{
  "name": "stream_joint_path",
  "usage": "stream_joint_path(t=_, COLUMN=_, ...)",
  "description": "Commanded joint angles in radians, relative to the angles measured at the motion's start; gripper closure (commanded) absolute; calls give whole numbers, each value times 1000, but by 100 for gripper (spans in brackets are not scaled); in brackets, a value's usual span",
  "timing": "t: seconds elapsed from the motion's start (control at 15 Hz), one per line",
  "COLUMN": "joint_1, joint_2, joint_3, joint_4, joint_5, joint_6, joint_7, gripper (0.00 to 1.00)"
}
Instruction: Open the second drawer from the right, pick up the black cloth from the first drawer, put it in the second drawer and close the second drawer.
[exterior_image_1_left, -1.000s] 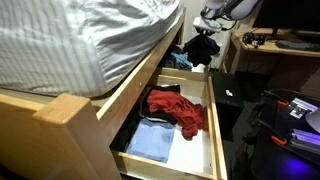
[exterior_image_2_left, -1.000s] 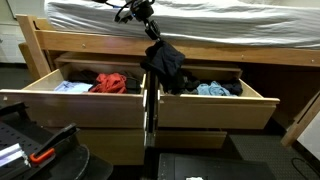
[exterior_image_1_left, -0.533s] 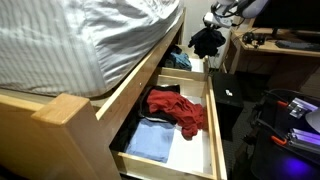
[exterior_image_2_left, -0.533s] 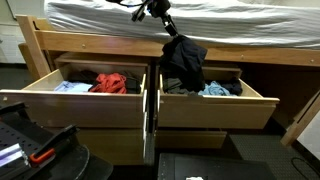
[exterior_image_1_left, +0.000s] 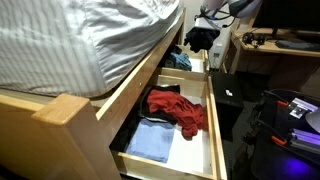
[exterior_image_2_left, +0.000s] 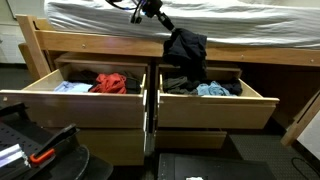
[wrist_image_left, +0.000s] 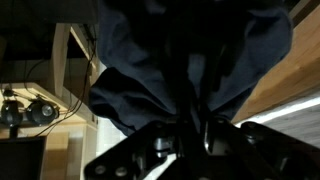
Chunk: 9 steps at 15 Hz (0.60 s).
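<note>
Drawers, two, pale wood, under one bed, both pulled out side by side.

1. The first drawer (exterior_image_2_left: 75, 108) (exterior_image_1_left: 215, 120), white bottom. It holds three cloths: one red cloth (exterior_image_2_left: 110, 82) (exterior_image_1_left: 178, 108), bunched, one light blue cloth (exterior_image_2_left: 70, 87) (exterior_image_1_left: 152, 142), lying flat beside it, and one dark cloth under the red one.
2. The second drawer (exterior_image_2_left: 215, 110). One blue-green cloth (exterior_image_2_left: 212, 90) shows in it, with something dark beside that which is too unclear to name.

The black cloth (exterior_image_2_left: 185, 55) (exterior_image_1_left: 200, 38) (wrist_image_left: 190, 60), one, is in neither drawer. It hangs in a loose bundle from the gripper, in front of the bed rail and above the second drawer. Its lower edge comes down about to that drawer's opening; whether it touches the contents cannot be told.

The gripper (exterior_image_2_left: 168, 28) (exterior_image_1_left: 210, 18) (wrist_image_left: 190, 135), one, has its jaws clamped on the top fold of the black cloth. In the wrist view the fabric fills the upper middle of the picture.

Mattress (exterior_image_1_left: 80, 40) (exterior_image_2_left: 250, 20), one, in a pale striped sheet, lies on the bed above the drawers.
</note>
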Motion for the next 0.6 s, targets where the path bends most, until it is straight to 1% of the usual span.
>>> stream_joint_path(t=0.0, joint_1=96, joint_2=130, joint_3=21, joint_4=114, joint_5=-14, joint_6=-237, joint_7=64, gripper=97)
stream_joint_path(t=0.07, joint_1=22, joint_2=159, joint_3=133, joint_4=146, joint_5=-27, joint_6=-320, joint_7=65, gripper=97)
stream_joint_path(t=0.13, joint_1=16, joint_2=201, joint_3=158, joint_4=181, joint_5=-10, joint_6=-364, joint_7=53, gripper=97)
stream_joint_path(t=0.2, joint_1=-7, joint_2=229, joint_3=193, joint_4=205, joint_5=18, joint_6=-394, joint_7=36, gripper=62)
stream_joint_path(t=0.27, joint_1=-28, joint_2=263, joint_3=222, joint_4=235, joint_5=53, joint_6=-425, joint_7=25, gripper=60)
stream_joint_path(t=0.33, joint_1=-20, joint_2=188, joint_3=232, joint_4=155, joint_5=-7, joint_6=-403, joint_7=63, gripper=80)
stream_joint_path(t=0.47, joint_1=-34, joint_2=245, joint_3=248, joint_4=203, joint_5=12, joint_6=-427, joint_7=62, gripper=65)
stream_joint_path(t=0.53, joint_1=-40, joint_2=257, joint_3=248, joint_4=215, joint_5=13, joint_6=-426, joint_7=61, gripper=60)
